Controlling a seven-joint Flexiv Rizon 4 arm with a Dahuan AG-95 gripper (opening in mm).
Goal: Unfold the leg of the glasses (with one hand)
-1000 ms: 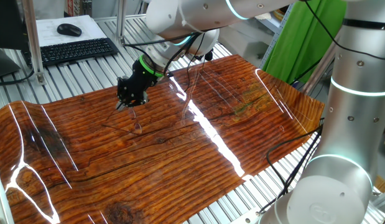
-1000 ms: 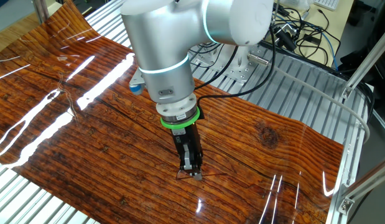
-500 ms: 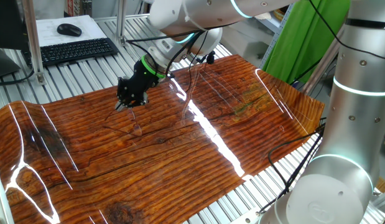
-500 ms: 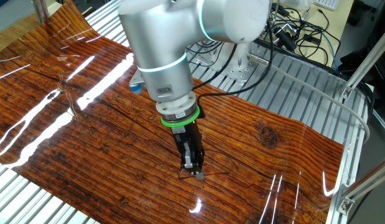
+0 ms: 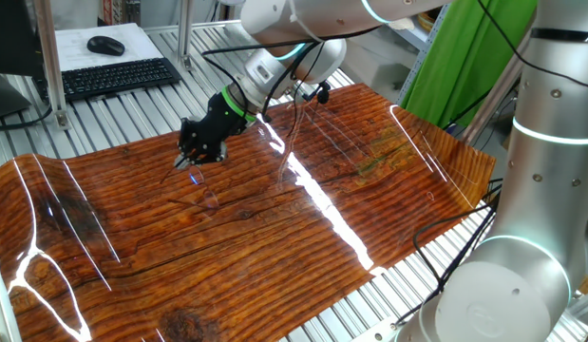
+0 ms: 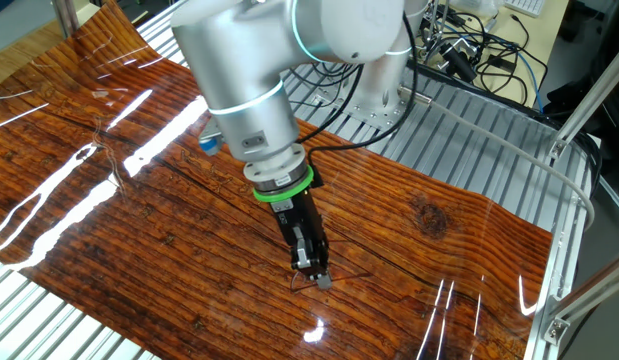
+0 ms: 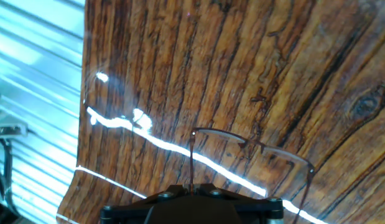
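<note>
The glasses [image 7: 242,142] are thin dark wire-frame spectacles held above the wood-grain mat [image 7: 254,56]. Their front frame shows ahead of the fingers in the hand view. The leg [image 7: 191,158] runs straight from the frame's left hinge back into my gripper [image 7: 192,185], whose jaws are closed on its end. In one fixed view my gripper [image 5: 193,163] points down at the mat's far left part, with the glasses [image 5: 208,197] just below it. In the other fixed view my gripper [image 6: 320,281] hangs above the mat, holding the glasses [image 6: 341,273].
A keyboard [image 5: 108,76] and a mouse [image 5: 105,45] lie beyond the mat's far edge. Thin cables [image 5: 294,123] hang over the mat's middle. A second arm's column [image 5: 540,142] stands at the right. Cable bundles [image 6: 479,50] lie behind the robot base. Bright glare streaks cross the mat.
The arm's upper links have swung and the wrist has tilted. The gripper tip has shifted slightly along the mat, still closed on the leg.
</note>
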